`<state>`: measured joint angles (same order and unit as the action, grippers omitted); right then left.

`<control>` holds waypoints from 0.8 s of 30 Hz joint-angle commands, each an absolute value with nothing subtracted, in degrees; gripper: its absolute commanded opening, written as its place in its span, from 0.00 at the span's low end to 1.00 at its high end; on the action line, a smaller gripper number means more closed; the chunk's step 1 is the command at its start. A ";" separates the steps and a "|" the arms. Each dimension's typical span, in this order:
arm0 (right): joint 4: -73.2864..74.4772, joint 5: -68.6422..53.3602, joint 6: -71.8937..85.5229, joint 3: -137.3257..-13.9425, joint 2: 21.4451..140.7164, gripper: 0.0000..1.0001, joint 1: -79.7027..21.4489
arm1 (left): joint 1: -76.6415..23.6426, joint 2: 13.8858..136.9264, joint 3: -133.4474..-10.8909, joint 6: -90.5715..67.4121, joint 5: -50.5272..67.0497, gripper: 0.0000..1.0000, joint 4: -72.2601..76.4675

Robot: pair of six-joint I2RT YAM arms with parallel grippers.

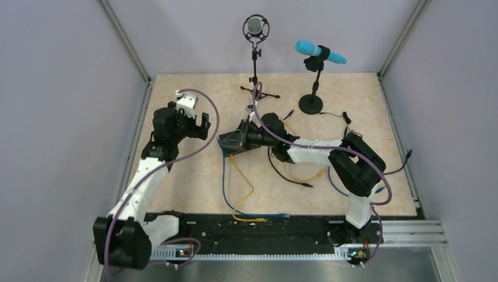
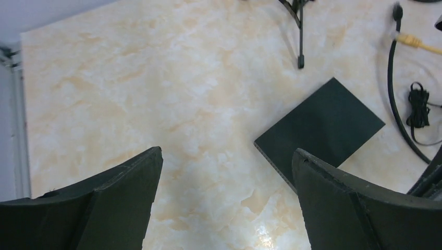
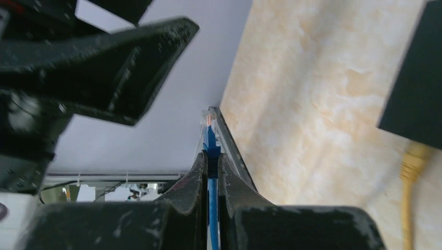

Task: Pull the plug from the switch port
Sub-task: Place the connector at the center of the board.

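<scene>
Two black grippers hang over a beige marbled tabletop point(image 2: 156, 78). Ahead of the left gripper point(image 2: 226, 156), toward the finger on the right of its wrist view, lies the flat black rectangular box point(image 2: 323, 122), with one corner hidden behind that finger's tip. This gripper's jaws are spread wide with only bare tabletop between them, and it has hold of nothing. The right gripper point(image 3: 211, 159) is pinched tight on a thin blue cable point(image 3: 210, 143), which runs up between its two fingers. Just past the fingertips the cable ends in a clear plastic plug point(image 3: 208, 121), which stands free in the air and touches nothing else. The black box sits off to the right of this gripper, apart from the plug. A yellow cable point(image 3: 412, 172) with a thick yellow boot runs up to the box's near edge on that same side. The switch port in the box's edge cannot be made out in any view.
</scene>
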<state>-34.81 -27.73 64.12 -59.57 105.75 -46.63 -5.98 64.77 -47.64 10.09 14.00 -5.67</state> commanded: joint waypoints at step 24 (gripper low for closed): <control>-21.09 -37.39 53.14 -102.41 108.56 0.00 -48.78 | -4.55 36.53 -37.99 -9.32 -22.28 0.99 -14.97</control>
